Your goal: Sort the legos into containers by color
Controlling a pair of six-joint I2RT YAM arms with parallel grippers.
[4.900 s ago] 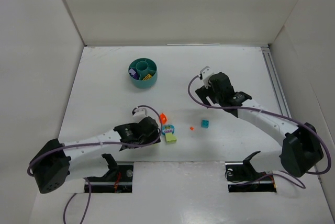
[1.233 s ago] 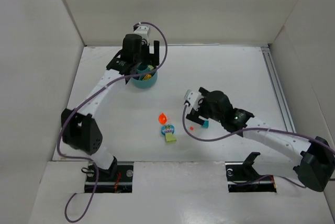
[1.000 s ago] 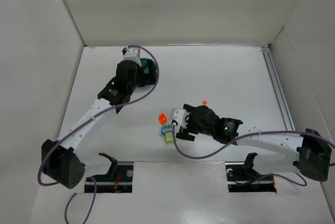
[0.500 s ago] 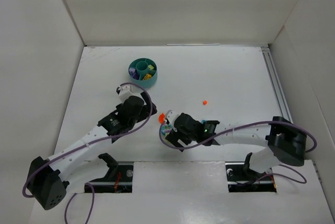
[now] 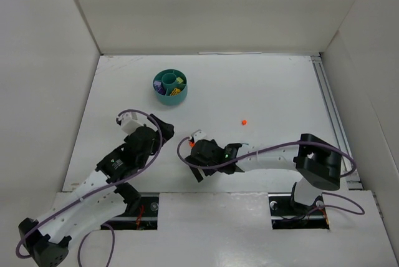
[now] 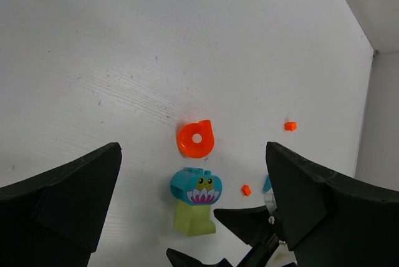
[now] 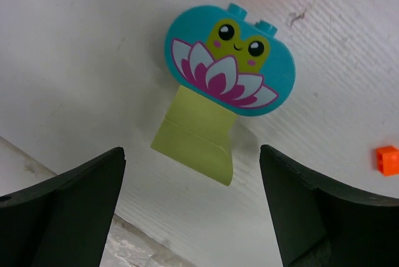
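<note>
The teal bowl (image 5: 170, 86) stands at the back left with purple and yellow legos in its sections. On the table lie an orange ring piece (image 6: 196, 138), a teal lotus-face brick (image 7: 230, 61) and a lime green brick (image 7: 194, 137) touching it. My right gripper (image 5: 201, 156) is open and low over the lime brick, its fingers (image 6: 244, 218) on either side of the brick. My left gripper (image 5: 154, 135) is open and empty, left of these legos. Tiny orange bits (image 6: 290, 126) and a teal bit (image 6: 267, 183) lie to the right.
White walls close in the table on the left, back and right. A lone orange bit (image 5: 244, 121) lies mid-table. The table's front edge (image 7: 75, 251) runs close below the lime brick.
My left arm has drawn back from the bowl to the near left. My right gripper has swung left and nearer, down over the lotus and lime bricks.
</note>
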